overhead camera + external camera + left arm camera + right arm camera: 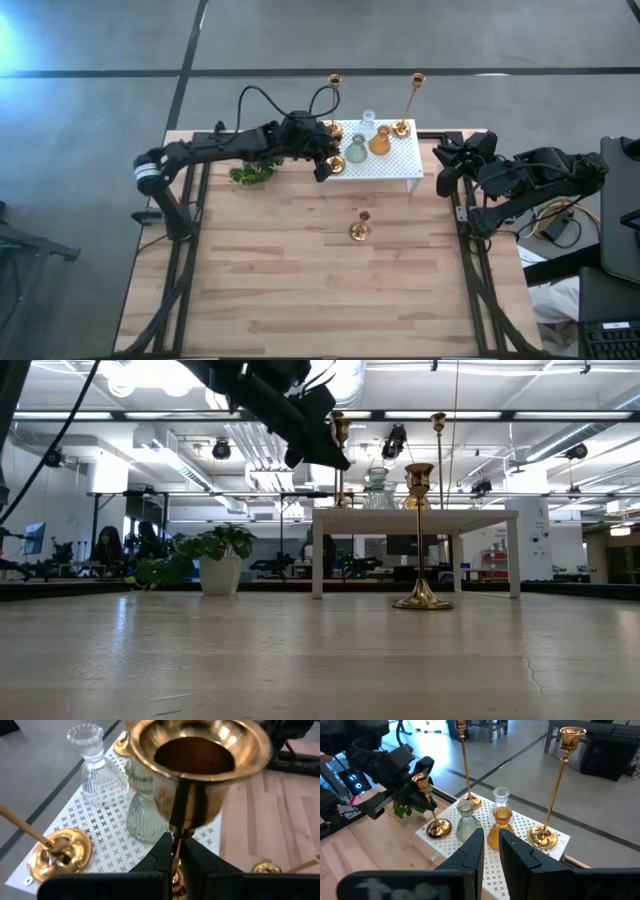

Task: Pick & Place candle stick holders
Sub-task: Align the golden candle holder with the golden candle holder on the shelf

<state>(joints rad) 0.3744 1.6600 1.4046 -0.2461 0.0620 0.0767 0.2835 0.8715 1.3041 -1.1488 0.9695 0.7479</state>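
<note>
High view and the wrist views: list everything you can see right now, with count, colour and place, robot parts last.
Gold candlesticks: four; two tall at the stand's far edge, one short held at the stand's left end, one short alone on the table.
Glass holders: three on the stand; amber, pale green, clear.
Stand: one, white, perforated, far middle of the table.
Plant: one, green, left of the stand.
Table: one, light wood.
Left gripper: shut on the short candlestick's stem.
Right gripper: waits at the table's right edge.
</note>
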